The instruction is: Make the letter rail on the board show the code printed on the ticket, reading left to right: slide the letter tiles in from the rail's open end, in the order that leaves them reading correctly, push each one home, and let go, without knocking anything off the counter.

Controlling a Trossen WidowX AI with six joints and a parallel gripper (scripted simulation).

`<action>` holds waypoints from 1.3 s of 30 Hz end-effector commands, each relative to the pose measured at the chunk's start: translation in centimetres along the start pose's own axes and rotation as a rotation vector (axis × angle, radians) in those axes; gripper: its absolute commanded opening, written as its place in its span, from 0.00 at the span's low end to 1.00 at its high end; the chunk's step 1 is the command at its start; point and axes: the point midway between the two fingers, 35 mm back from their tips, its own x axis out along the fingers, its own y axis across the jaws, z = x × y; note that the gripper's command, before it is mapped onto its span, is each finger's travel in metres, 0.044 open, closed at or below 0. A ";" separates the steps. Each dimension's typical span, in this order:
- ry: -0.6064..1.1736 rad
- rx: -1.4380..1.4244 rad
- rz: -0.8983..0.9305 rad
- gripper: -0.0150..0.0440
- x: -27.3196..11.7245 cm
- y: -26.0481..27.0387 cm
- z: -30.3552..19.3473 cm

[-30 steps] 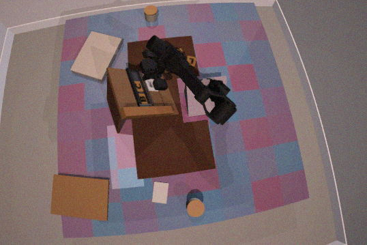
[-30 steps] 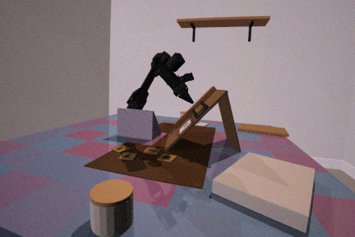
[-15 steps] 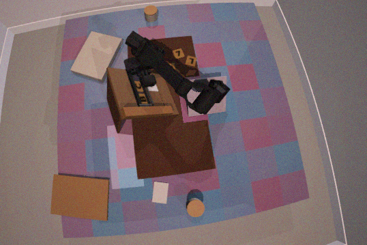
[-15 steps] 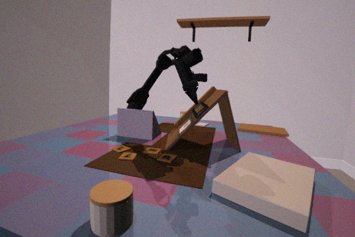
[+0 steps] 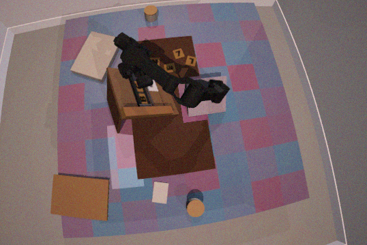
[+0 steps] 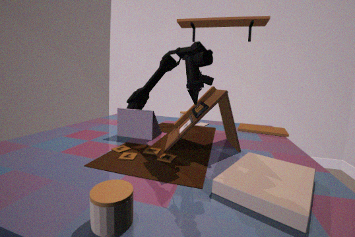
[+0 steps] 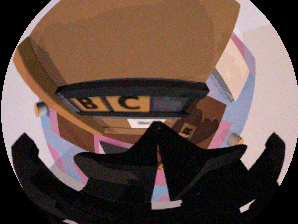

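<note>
The tilted wooden board [image 5: 117, 89] [image 6: 171, 138] [image 7: 140, 45] carries a dark rail [image 7: 125, 86]. In the wrist view, tile B [image 7: 88, 103] [image 5: 142, 98] is at the rail's left end and tile C [image 7: 129, 103] is beside it; the rail's right part holds no tile. A white ticket [image 7: 145, 123] [image 5: 153, 87] [image 6: 185, 125] is below the rail, its print unreadable now. My gripper [image 7: 156, 124] [image 6: 196, 103] is shut and empty, its tips close to the rail. Loose tiles [image 5: 178, 53] [image 5: 191, 61] [image 5: 169, 67] [image 6: 167, 158] lie in front of the board; one is partly hidden by the arm.
A brown mat [image 5: 174, 150] [image 6: 109, 165] lies under the board. A thick pale block [image 5: 93, 54] [image 6: 264, 181] is beside it. One lidded canister [image 5: 151, 13] [image 6: 111, 208] and another [image 5: 195, 207] stand on the counter. A wall shelf [image 6: 224, 22] hangs behind the arm.
</note>
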 end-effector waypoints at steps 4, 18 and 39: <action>0.016 -0.004 0.003 0.25 0.2 0.0 0.0; 0.015 -0.004 0.003 0.25 0.8 0.0 0.6; 0.015 -0.005 0.004 0.25 1.6 0.0 1.2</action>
